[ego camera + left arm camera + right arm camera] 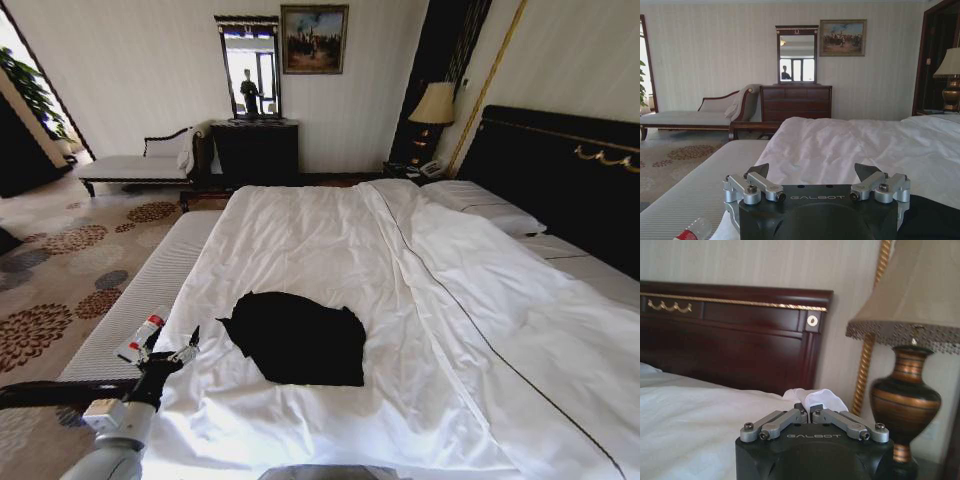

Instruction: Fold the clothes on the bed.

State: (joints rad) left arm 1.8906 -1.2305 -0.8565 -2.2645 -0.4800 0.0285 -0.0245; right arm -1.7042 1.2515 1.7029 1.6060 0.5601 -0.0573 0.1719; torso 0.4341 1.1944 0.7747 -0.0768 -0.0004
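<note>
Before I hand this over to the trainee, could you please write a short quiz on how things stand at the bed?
1. True or false: the black T-shirt lies neatly folded on the bed.
2. The left tool is: A) open, beside the bed's edge, apart from the T-shirt; B) shut on the T-shirt; C) resting on a pillow.
3. What lies on the grey bench close to the left tool?
Key: 1 false, it lies in a crumpled heap. 2 A. 3 a plastic bottle with a red label.
</note>
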